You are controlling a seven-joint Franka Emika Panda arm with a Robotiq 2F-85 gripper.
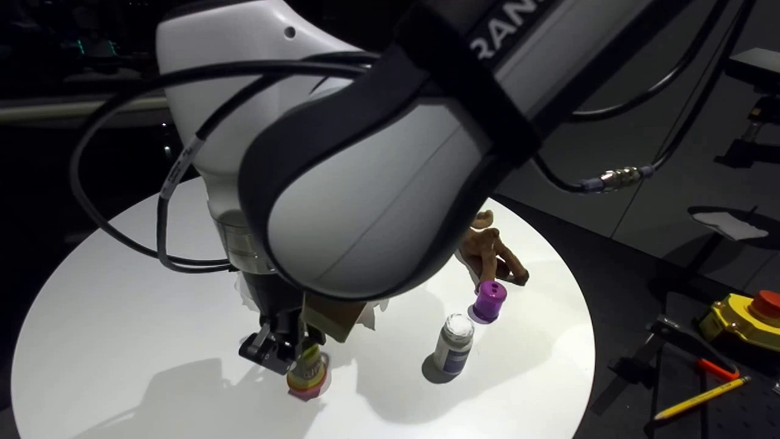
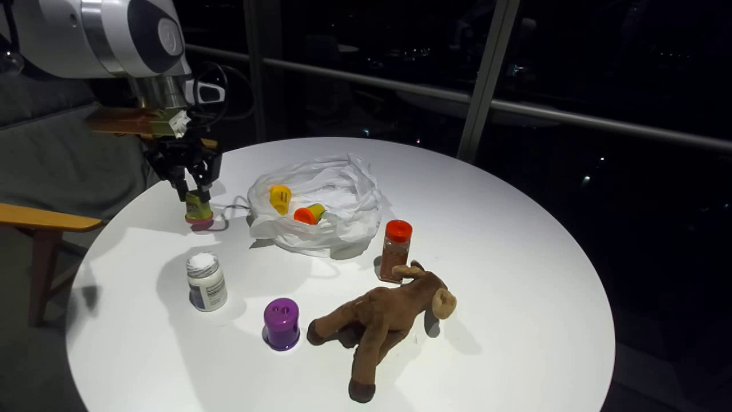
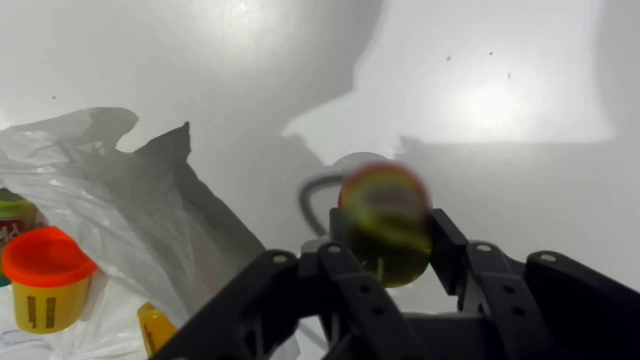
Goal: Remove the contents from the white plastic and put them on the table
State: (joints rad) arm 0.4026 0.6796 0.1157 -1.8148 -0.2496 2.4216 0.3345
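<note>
Dark windows (image 2: 366,34) back the round white table (image 2: 514,320), which already bears a stuffed animal (image 2: 389,312), a purple pot (image 2: 282,324), a white bottle (image 2: 207,283) and a red-lidded jar (image 2: 394,254), all outside the bag (image 2: 303,237). Beside the bag, the gripper (image 2: 193,195) is clamped on a small tub (image 2: 198,213), its fingers (image 3: 447,245) pressing from both sides, the red lid end pointing down. Whether that lid touches the table I cannot tell; the reddish reflection right under it suggests that the two are very near or in contact.

Setting this tub down is, I judge, the step in hand. Done well, it goes straight down and gently until the lid sits flat — no sideways push, since a small round tub will probably tip and roll easily, and this one looks nearer the table's rim than its middle. Only then should the fingers part, slowly and evenly, just far enough to free the sides before a straight lift. In the wrist view the bag's loose edge lies near the gripper, so a wide sweep that way could snag the thin plastic.

More waits in the bag: a yellow tub (image 2: 280,197), an orange-lidded tub (image 3: 50,280) and, partly cut off, a greenish tub (image 3: 15,215) — so the unpacking seems past halfway, not finished.
</note>
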